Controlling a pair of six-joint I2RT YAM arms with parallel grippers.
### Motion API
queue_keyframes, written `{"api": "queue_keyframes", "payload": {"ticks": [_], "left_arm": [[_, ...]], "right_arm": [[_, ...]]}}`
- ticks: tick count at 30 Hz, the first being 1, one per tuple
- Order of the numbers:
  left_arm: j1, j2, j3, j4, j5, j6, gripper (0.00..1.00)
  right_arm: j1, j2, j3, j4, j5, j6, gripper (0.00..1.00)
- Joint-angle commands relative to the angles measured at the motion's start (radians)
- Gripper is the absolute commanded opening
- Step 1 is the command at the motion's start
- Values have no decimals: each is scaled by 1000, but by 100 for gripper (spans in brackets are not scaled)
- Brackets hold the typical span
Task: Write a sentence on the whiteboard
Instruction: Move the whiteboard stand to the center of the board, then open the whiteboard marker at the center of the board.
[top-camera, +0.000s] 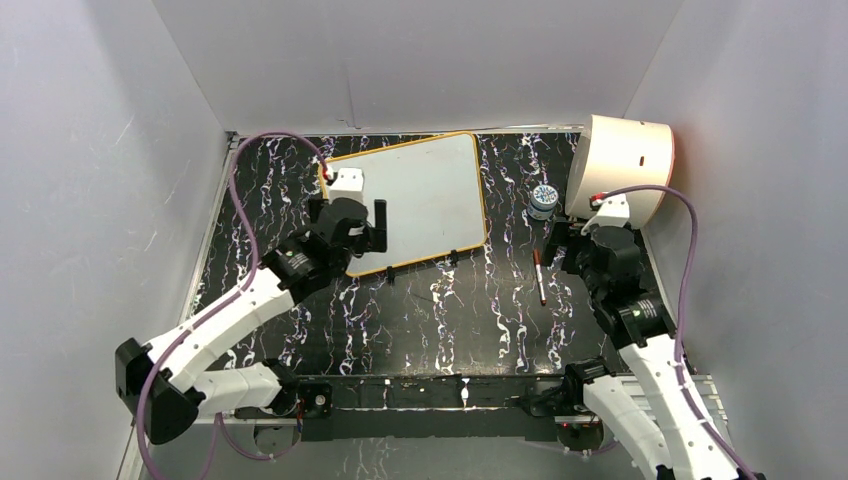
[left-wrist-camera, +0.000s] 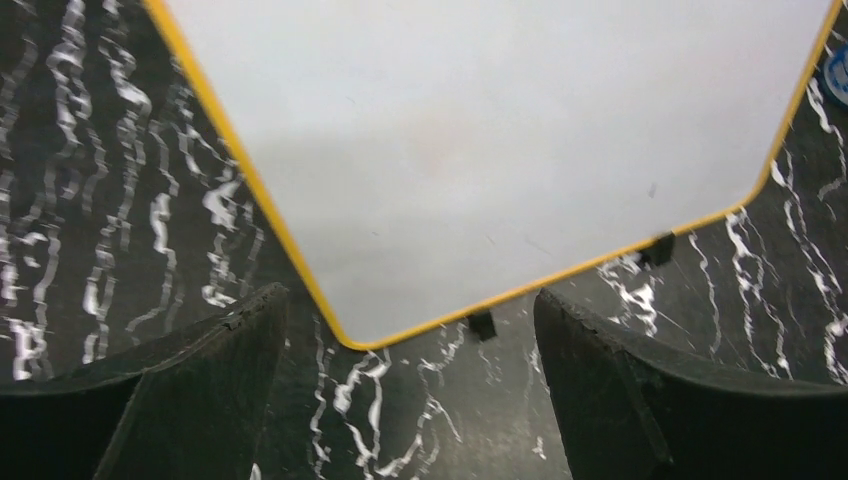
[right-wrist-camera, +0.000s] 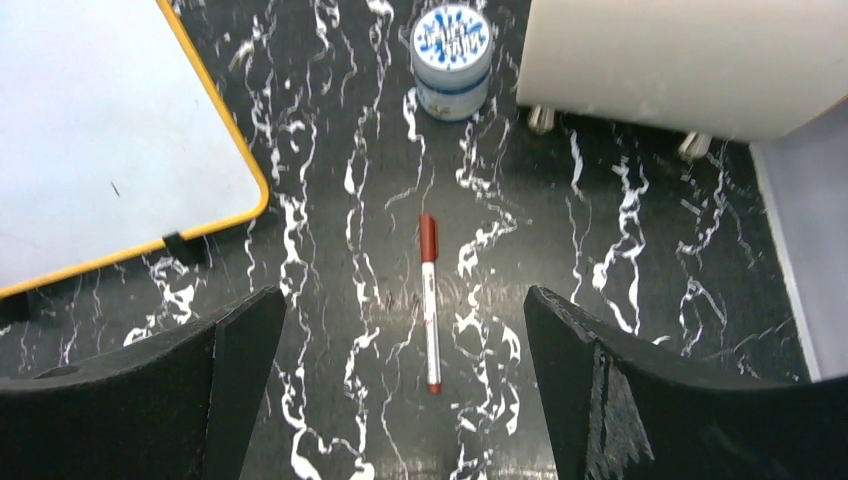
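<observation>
The whiteboard (top-camera: 420, 195) lies tilted on the black marbled mat at the back centre, with its white face bare; the sentence is out of view. My left gripper (top-camera: 368, 245) hovers over the board's near left corner (left-wrist-camera: 350, 335), open and holding nothing. A red-capped marker (top-camera: 539, 276) lies on the mat to the right of the board. My right gripper (top-camera: 566, 250) hangs above it, wide open, and the marker (right-wrist-camera: 429, 300) lies well below the jaws without touching them. The board's right corner (right-wrist-camera: 90, 140) shows in the right wrist view.
A small blue-and-white jar (top-camera: 543, 200) stands beyond the marker, also seen as the jar (right-wrist-camera: 452, 60). A cream drum (top-camera: 625, 165) sits at the back right. Small black clips (left-wrist-camera: 482, 324) stick out from the board's near edge. White walls enclose the mat on three sides.
</observation>
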Motion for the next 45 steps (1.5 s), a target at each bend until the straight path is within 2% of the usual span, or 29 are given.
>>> {"api": "queue_keyframes", "payload": {"ticks": [1,4,10,14,19,24,28,30,34,37,45], "left_arm": [[46,-114,-29,59,-72,148,90],[104,-179,-75,68,-23,158,90],[134,-269,-121,68,-8,172,91],[157,-311,-139,72,36,186,94],[169,-403,-168,112,49,225,94],[188,-519,-264,209,118,248,94],[199,-523,-275,226,138,244,94],[209,-494,-260,207,139,229,94],[235,-439,-237,186,164,199,94],[248,-428,-236,185,187,191,94],[286,-421,-242,195,239,181,95]], "right_arm": [[3,70,79,-87,-25,62,99],[3,113,78,-89,-109,60,99],[3,227,85,-104,-121,83,99],[3,290,86,-129,-27,166,99],[1,379,67,-101,19,190,99],[-7,481,46,-86,30,252,99],[-19,540,24,-39,2,256,98],[-32,570,13,-11,-30,254,95],[-84,631,-13,39,-99,251,81],[-99,655,-29,59,-96,253,70],[-101,728,-20,32,-63,237,57]]}}
